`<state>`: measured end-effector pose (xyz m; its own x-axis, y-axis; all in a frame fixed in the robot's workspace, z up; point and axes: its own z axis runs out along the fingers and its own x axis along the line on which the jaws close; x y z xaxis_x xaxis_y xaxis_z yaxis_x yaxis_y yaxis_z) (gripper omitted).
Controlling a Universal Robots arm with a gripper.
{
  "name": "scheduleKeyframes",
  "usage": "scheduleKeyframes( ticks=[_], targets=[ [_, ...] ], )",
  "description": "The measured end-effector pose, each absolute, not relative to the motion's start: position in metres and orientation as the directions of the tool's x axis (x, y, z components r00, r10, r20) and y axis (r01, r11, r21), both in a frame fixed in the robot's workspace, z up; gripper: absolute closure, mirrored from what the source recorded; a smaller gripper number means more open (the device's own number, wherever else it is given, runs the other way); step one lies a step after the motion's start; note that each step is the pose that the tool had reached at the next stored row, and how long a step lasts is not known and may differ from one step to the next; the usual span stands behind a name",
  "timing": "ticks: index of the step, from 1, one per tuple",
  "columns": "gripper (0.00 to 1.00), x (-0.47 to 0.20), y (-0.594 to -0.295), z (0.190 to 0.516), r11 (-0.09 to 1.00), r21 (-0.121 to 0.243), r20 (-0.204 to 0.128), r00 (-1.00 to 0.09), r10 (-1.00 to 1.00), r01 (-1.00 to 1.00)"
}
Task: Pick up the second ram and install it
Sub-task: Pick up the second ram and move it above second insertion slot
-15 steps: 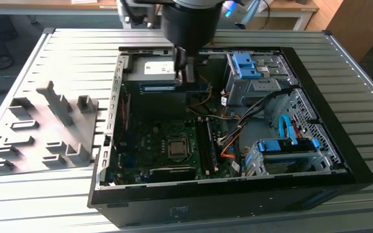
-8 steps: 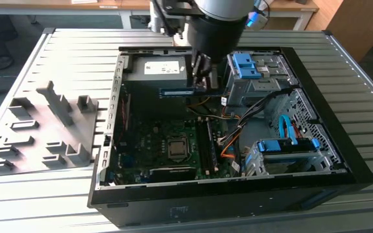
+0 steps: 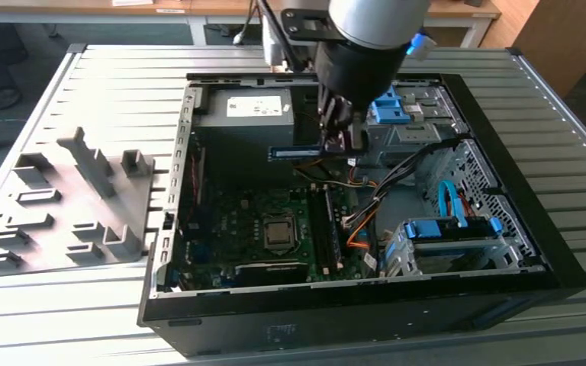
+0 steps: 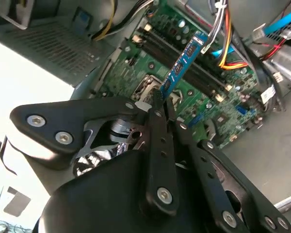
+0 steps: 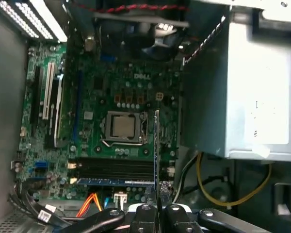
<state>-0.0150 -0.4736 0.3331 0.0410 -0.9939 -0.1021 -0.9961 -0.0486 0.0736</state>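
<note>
Second ram [image 3: 295,152] hung in the air inside the open computer case [image 3: 323,328], above the motherboard [image 3: 226,217] and not yet seated in any slot. It was held by one end and lay roughly level in the exterior view, free end pointing toward the exterior view's left. The gripper [image 3: 342,141] was clenched on the stick, its fingers [image 4: 157,104] pinching the flat faces of the board. Judgement: gripping by the end and faces kept the contact edge bare for the slot.

In the first wrist view the second ram [image 5: 156,145] showed edge-on and crossed the long black memory slots [image 5: 116,170], so it was probably not yet turned to line up with them. One slot appeared to hold a blue-labelled stick [image 5: 116,182] already.

The slots lay just beside the CPU socket [image 3: 275,231], on the exterior view's right of it. The power supply [image 3: 257,110] sat at the far end of the case, near the stick. The grey tray [image 3: 59,221] sat on the table [image 3: 578,229] at the exterior view's left, well apart from the gripper.
</note>
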Motion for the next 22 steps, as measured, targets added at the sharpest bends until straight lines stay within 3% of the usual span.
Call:
scheduleKeyframes(
  ticks=[22],
  targets=[
    [0.86, -0.017, -0.509, 0.296, -0.049, 0.073, -0.102, 0.041, -0.994, -0.996]
  ],
)
